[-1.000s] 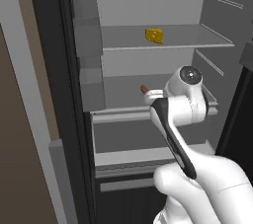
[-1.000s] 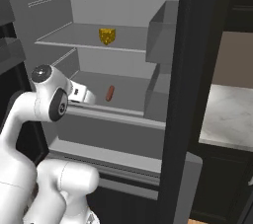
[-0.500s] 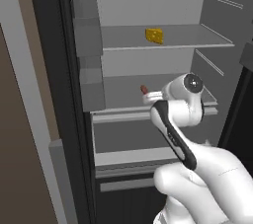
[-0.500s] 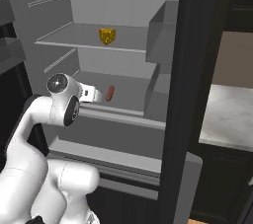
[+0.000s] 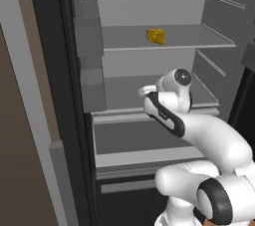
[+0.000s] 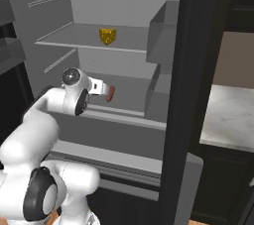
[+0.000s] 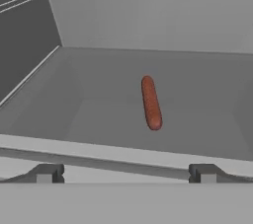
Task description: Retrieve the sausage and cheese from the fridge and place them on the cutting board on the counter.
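Observation:
The fridge (image 6: 59, 40) stands open, showing its light grey inside. On the middle shelf (image 7: 99, 85) the sausage (image 7: 151, 102) lies lengthwise, also seen as the sausage (image 6: 110, 93) just beyond my hand. My gripper (image 7: 126, 174) is open at the shelf's front lip, a short way before the sausage, with nothing between its fingertips (image 7: 47, 173). One shelf higher sits the yellow cheese (image 5: 156, 36), which the right base view shows as the cheese (image 6: 107, 35). In the left base view my arm hides the sausage. The cutting board is out of view.
Grey door bins (image 5: 89, 41) hang on the open door at the left, and more door bins (image 6: 163, 30) hang at the right. A closed drawer front (image 5: 139, 138) lies under the middle shelf. The marbled counter (image 6: 233, 115) shows past the right door.
My arm has reached further in toward the middle shelf, bringing the hand closer to the sausage. The sausage and cheese have not moved.

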